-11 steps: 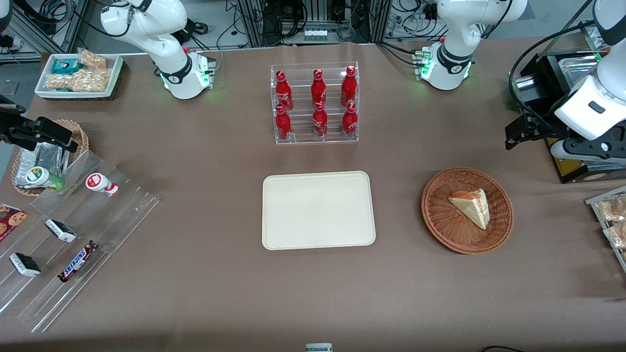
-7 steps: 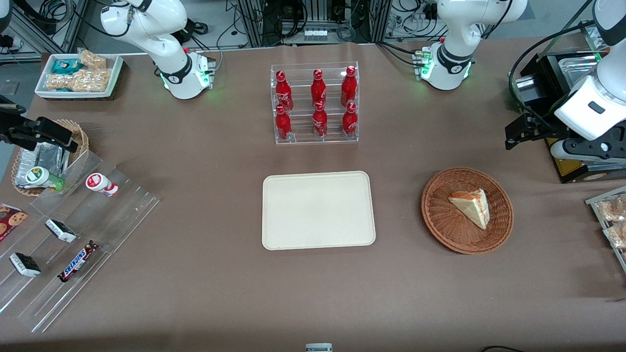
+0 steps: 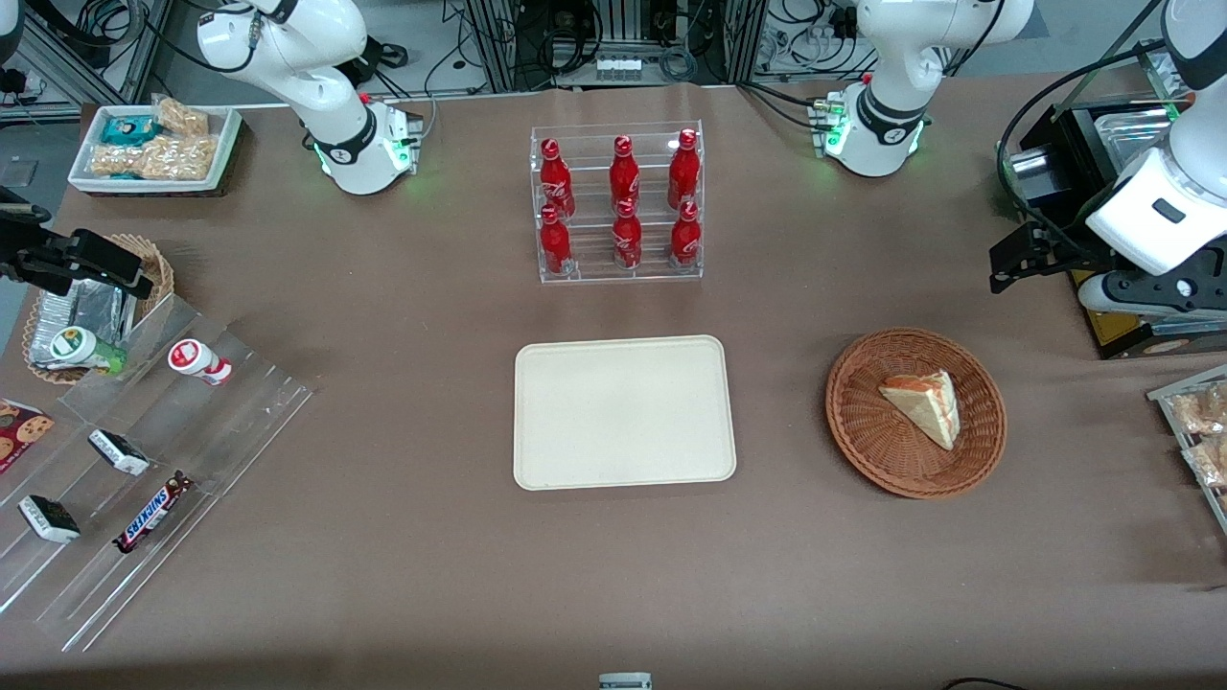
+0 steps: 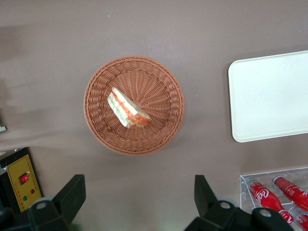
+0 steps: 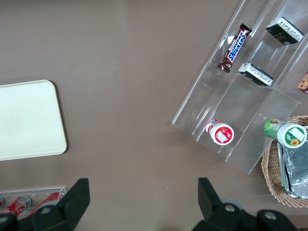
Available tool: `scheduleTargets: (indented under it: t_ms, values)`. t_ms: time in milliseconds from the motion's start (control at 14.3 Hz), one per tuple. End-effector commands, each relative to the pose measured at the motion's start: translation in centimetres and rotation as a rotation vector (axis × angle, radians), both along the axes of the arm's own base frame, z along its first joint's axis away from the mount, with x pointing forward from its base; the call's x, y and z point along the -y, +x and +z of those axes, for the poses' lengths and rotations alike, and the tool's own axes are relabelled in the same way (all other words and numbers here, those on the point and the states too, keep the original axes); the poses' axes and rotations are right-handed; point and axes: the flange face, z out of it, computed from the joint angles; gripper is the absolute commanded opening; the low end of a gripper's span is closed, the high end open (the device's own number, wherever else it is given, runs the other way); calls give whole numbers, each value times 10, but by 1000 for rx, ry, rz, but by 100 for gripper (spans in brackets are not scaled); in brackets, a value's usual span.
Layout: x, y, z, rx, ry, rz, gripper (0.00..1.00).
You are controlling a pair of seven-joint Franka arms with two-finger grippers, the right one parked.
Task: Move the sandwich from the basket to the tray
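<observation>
The sandwich [image 3: 922, 407], a pale wedge with orange-red filling, lies in the round reddish-brown wicker basket [image 3: 853, 431]. The cream tray [image 3: 623, 412] lies bare beside the basket, toward the middle of the table. My left gripper [image 3: 1008, 264] hangs above the table, farther from the front camera than the basket and a little toward the working arm's end. It is open and empty. The left wrist view shows the sandwich [image 4: 127, 109], the basket [image 4: 159, 91], the tray [image 4: 269, 96] and the gripper [image 4: 137, 197] with its jaws wide apart over bare table.
A clear rack of red bottles [image 3: 618, 201] stands farther back than the tray. A black box with a yellow panel [image 3: 1131, 335] and a snack tray [image 3: 1198, 431] sit at the working arm's end. A clear shelf of snacks [image 3: 144, 450] lies at the parked arm's end.
</observation>
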Motion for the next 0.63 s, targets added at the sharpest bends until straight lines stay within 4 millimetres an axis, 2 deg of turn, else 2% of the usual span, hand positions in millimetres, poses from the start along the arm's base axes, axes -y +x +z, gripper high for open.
scheduleTargets:
  t_ms: [0, 140, 279, 558]
  values:
    - [1, -2, -2, -19, 13, -17, 100]
    - [0, 3, -19, -47, 20, -3, 100]
    - [-3, 5, -47, -96, 38, -3, 100]
    - [-16, 14, -118, -101, 69, 16, 100]
